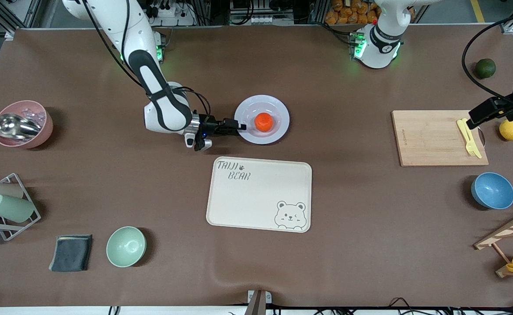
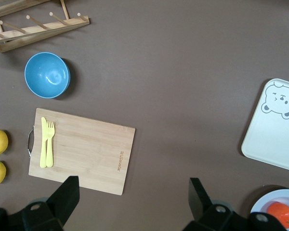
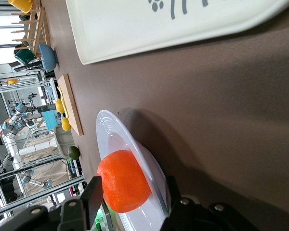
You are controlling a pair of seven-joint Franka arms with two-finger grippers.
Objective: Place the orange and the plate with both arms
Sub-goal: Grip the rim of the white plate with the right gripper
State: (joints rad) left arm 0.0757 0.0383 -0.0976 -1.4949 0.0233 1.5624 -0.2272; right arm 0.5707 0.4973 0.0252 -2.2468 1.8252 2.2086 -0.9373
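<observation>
In the sunken centre of the plate sits the orange; both are round, with no long axis. The right hand straddles the plate's rim, fingers narrowing but not yet pinching. Next likely: clamp, lift level toward the tray. The left hand waits spread over the cutting board.

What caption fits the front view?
Right gripper closing on rim of plate holding orange; left gripper waits open.
</observation>
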